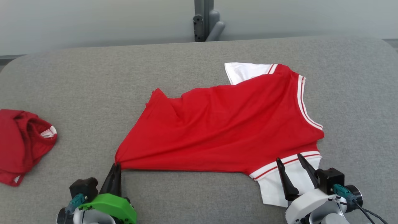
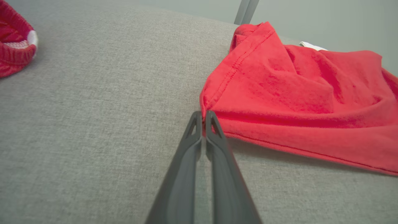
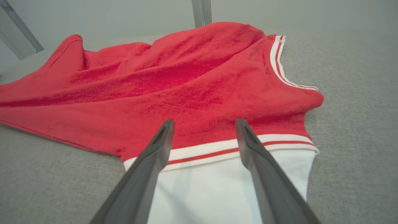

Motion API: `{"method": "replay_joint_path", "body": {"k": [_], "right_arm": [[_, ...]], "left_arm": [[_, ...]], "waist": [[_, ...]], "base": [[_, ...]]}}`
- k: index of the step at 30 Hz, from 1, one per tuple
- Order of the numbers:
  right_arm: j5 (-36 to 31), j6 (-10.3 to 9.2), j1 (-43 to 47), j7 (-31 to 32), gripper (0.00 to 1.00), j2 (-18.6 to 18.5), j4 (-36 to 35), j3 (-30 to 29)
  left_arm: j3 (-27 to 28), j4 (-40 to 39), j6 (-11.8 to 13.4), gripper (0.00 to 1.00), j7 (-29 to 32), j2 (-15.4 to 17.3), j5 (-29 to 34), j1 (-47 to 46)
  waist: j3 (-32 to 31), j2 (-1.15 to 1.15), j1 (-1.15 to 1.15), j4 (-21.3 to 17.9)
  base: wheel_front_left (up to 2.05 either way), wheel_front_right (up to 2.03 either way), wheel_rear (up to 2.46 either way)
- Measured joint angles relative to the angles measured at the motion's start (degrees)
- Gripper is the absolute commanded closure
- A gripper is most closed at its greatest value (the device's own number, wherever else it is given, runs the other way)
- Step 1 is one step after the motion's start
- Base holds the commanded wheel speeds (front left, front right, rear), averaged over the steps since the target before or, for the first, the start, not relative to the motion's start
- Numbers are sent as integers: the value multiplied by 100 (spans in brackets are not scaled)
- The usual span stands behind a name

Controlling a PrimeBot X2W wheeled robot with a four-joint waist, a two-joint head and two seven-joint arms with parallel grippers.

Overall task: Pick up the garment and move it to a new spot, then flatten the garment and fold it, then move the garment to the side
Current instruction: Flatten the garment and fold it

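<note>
Head view: the shirt (image 1: 224,130) lies mid-table (image 1: 93,77), long axis across the view, hem to the left and white-striped end with sleeves to the right. The left gripper (image 1: 116,166) is clenched on the hem's near corner, cloth bunched at its tips. The right gripper (image 1: 288,157) is spread wide over the near sleeve, grasping nothing

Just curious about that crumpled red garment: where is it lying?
In the head view the crumpled red garment lies at the far left of the grey surface, apart from the spread red shirt.
</note>
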Motion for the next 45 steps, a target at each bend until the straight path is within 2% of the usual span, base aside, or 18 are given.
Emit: {"method": "replay_joint_path", "body": {"k": [4,5,6,7,15,21,31,45], "right_arm": [[-10,0,63,0,0,45,56,2],[-10,0,81,0,0,48,65,1],[-10,0,92,0,0,56,75,-3],[-10,0,98,0,0,60,77,-19],[-56,0,224,0,0,87,24,-171],[-103,0,326,0,0,118,-77,-248],[-259,0,450,0,0,162,-337,-361],[-258,0,559,0,0,177,-299,-328]], "left_arm": [[258,34,86,100,0,2,115,264],[299,42,88,69,0,-1,140,313],[354,63,115,32,0,-5,159,357],[425,75,138,0,0,-9,177,411],[671,-215,289,0,0,-2,344,784],[659,-731,307,0,0,-2,481,1031],[641,-1104,298,0,0,-2,587,1313],[555,-1058,275,0,0,-4,559,1431]], "waist": [[-195,0,0,179],[-248,0,0,201],[-303,0,0,217],[-355,0,0,224],[-614,0,0,61],[-772,0,0,-139],[-1009,0,0,-310],[-947,0,0,-307]], "base": [[0,0,0],[0,0,0],[0,0,0],[0,0,0],[0,0,0],[0,0,0],[0,0,0],[0,0,0]]}}
